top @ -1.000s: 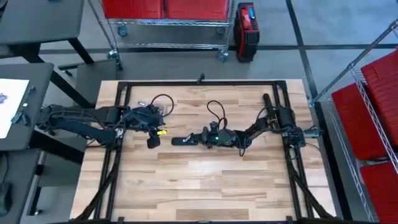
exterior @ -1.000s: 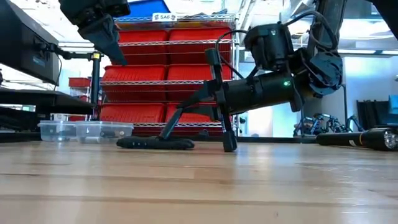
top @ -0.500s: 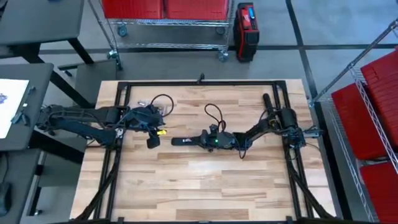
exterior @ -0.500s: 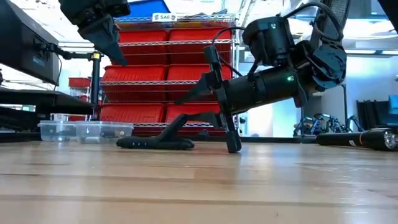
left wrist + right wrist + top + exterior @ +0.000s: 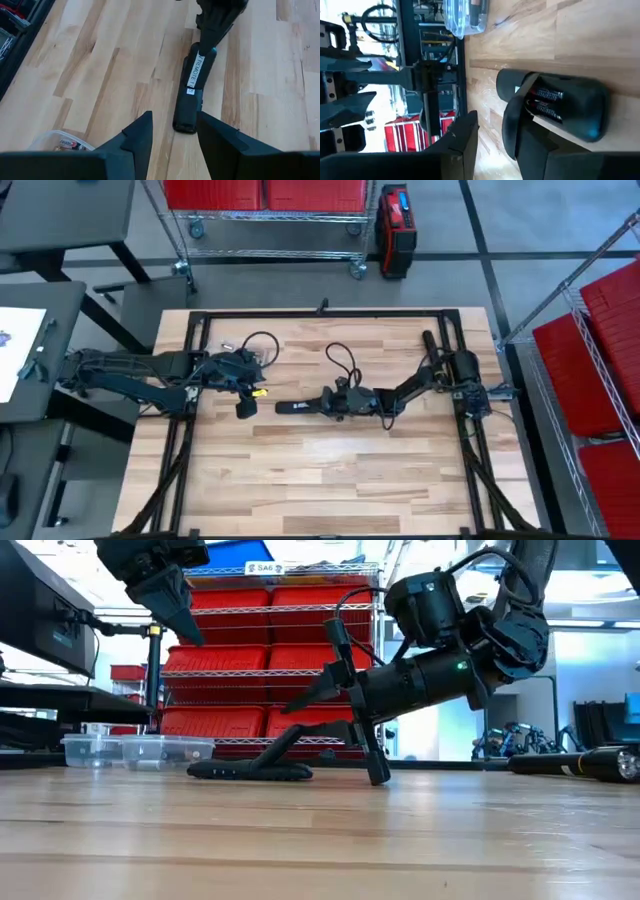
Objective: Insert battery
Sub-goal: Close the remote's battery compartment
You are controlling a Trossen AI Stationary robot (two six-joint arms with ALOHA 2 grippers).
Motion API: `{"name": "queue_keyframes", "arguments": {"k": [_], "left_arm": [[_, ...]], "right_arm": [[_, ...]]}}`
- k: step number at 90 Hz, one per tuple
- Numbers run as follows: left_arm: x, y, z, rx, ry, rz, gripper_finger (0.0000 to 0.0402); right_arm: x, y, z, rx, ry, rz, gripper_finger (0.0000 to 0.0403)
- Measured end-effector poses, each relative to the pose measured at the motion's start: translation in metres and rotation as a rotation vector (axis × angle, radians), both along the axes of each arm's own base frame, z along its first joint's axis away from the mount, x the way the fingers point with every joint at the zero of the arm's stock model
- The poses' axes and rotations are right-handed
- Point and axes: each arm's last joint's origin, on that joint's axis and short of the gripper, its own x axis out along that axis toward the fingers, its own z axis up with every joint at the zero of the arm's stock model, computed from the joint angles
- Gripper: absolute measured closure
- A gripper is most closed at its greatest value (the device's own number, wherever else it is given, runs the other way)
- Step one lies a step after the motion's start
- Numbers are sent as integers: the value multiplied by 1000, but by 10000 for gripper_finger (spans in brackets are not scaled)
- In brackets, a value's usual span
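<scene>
Near the middle of the tabletop a black remote is laid flat, its battery bay uncovered and two batteries seated inside it. The right gripper is lowered at the remote's 3 o'clock end with its fingers apart, one finger set against the raised battery cover. The left gripper is held above the wood at the remote's 9 o'clock side, well clear of it, its fingers parted around nothing. A clear plastic container is seen beside it.
</scene>
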Motion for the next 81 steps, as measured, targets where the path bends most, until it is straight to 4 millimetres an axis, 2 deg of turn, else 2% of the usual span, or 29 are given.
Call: {"name": "queue_keyframes", "arguments": {"k": [17, 27, 47, 71, 81], "left_arm": [[0, 0, 0, 33, 11, -27, 272], [7, 0, -6, 33, 44, -28, 272], [40, -1, -32, -81, 95, -106, 256], [73, 26, -63, -302, 103, -165, 224], [82, 35, -80, -336, 135, -181, 213]], "right_arm": [[-1, -10, -1, 23, 24, 64, 305], [-1, -11, -1, 25, 29, 67, 305], [0, -13, 1, 24, -3, 62, 305], [1, -14, 4, 13, -45, 55, 305], [1, -14, 4, 13, -40, 54, 305]]}}
